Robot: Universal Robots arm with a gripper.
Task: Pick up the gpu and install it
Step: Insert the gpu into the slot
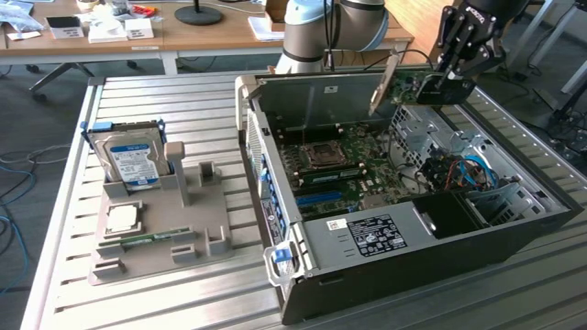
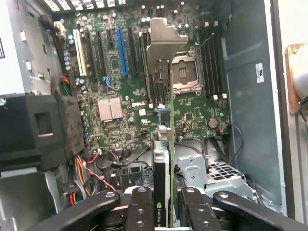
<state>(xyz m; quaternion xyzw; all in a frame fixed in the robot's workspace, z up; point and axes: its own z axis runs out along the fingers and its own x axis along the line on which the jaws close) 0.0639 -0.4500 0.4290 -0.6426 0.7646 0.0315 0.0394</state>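
While the jaws stand clamped on the gpu (image 1: pixel 406 85), my gripper (image 1: pixel 438 88) hangs over the open computer case (image 1: pixel 513 237) near the exterior view's right.

Through the wrist view I read "DELL" in white on the green motherboard (image 2: pixel 110 72). The card's black block carries a green logo and lettering that looks like NVIDIA, though I cannot read all of it. A black label (image 1: pixel 372 234) with white print sits on the case's drive housing, too small for me to read.

From the wrist, the gpu (image 2: pixel 161 159) shows edge-on between the gripper (image 2: pixel 166 202) fingers. Its long axis runs straight out from them, with the silver end bracket (image 2: pixel 166 38) at the far end, over the board's slots. In the exterior view that bracket (image 1: pixel 385 82) faces the view's left, clear of the case.
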